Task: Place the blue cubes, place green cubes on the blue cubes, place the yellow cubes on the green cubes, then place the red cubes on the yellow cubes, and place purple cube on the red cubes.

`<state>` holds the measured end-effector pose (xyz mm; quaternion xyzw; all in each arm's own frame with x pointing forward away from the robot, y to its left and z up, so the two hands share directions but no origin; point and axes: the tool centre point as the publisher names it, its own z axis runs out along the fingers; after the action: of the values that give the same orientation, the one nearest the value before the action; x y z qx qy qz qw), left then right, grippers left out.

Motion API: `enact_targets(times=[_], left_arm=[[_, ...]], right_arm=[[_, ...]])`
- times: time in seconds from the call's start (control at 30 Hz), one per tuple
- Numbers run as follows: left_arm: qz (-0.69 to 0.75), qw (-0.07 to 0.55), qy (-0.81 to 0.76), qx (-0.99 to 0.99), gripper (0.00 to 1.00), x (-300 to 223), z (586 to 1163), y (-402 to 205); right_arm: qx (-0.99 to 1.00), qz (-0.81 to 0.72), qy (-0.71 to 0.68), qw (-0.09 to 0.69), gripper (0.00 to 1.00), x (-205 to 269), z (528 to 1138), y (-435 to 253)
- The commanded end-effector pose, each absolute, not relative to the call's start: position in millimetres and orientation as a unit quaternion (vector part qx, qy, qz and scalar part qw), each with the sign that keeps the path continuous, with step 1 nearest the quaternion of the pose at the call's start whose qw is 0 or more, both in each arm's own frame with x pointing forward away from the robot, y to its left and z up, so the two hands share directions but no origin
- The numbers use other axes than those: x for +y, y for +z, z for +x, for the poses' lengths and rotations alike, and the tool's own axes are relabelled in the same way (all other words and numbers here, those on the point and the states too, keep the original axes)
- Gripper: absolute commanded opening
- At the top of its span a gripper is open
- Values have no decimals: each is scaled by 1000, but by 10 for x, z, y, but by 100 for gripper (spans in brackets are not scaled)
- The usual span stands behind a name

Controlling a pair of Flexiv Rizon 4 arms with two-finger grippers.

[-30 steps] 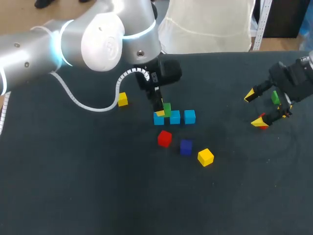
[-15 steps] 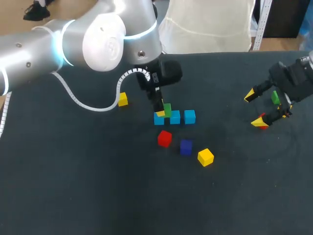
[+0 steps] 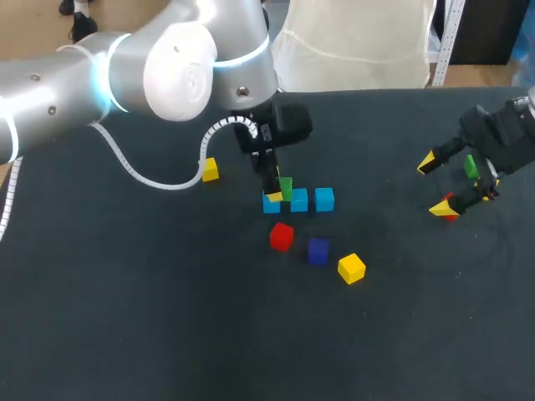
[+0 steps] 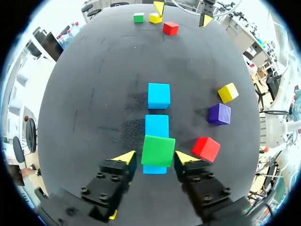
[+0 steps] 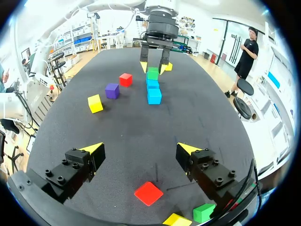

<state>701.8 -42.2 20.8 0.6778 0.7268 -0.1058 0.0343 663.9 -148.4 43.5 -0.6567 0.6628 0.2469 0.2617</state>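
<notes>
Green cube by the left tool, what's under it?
A blue cube, last of a row of three; only a strip shows, the rest is covered by the green cube.

Between the bright yellow tips of our left gripper (image 4: 156, 157) we see a green cube (image 4: 158, 150), and ahead of it light blue cubes (image 4: 156, 126). Beside that gripper are a red cube (image 4: 206, 149), a purple cube (image 4: 219, 113) and a yellow cube (image 4: 228, 92). The table (image 3: 167, 334) is plain dark charcoal. Our left arm (image 3: 175, 67) is silver with a glowing pale blue ring. Under our right gripper (image 5: 139, 149), black with yellow tips, lie a second red cube (image 5: 149, 193), a second green cube (image 5: 204, 212) and a second yellow cube (image 5: 178, 220).
</notes>
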Motion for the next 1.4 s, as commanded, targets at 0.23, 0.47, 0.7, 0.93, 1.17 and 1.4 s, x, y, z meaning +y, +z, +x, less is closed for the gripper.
enact_targets(times=[0.23,0.47,0.7,0.93,1.17,1.4], left_arm=[[678,36,-107,726,47,-415,7029,225],[680,40,-107,725,37,-432,7021,243],[681,42,-109,723,40,-442,7013,251],[683,42,-108,721,38,-457,7007,258],[684,43,-112,719,40,-472,6999,251],[682,41,-109,722,76,-442,7003,255]], right_arm=[[662,-657,248,263,100,-1487,6645,429],[662,-657,248,263,100,-1487,6645,429],[662,-657,248,263,100,-1487,6645,429],[662,-657,248,263,100,-1487,6645,429],[662,-657,248,263,100,-1487,6645,429],[662,-657,248,263,100,-1487,6645,429]])
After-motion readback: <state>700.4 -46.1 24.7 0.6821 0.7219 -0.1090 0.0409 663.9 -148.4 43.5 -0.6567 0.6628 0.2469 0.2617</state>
